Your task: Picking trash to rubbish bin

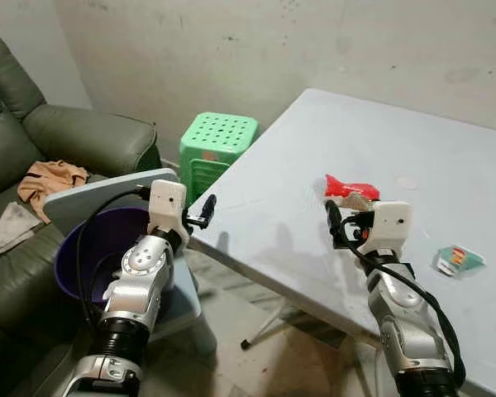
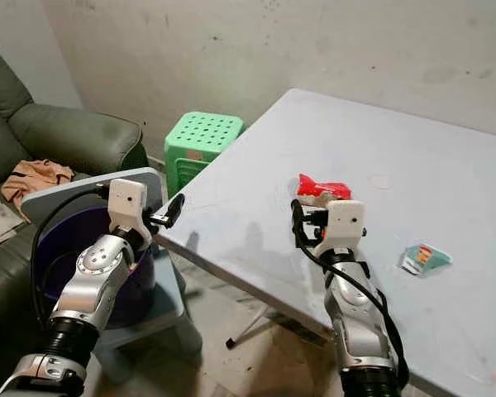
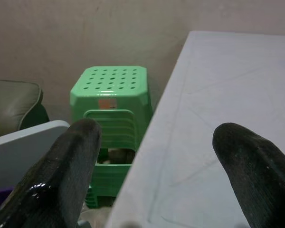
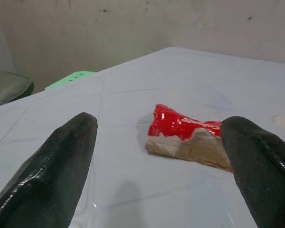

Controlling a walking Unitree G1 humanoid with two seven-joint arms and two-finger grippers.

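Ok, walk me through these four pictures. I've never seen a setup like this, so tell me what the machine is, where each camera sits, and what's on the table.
This is a humanoid robot with two silver arms, each ending in two long black fingers. The two wide pictures come from cameras in its head, looking down at its own arms. The other two come from cameras on its wrists, looking out between the fingers.

The right gripper hovers open over the grey table, just short of a red crumpled wrapper; the right wrist view shows that wrapper between the fingers, not yet held. A small teal packet lies further right.

The left gripper is open and empty by the table's edge, above a purple bin. Beyond stand a green stool and a green sofa.
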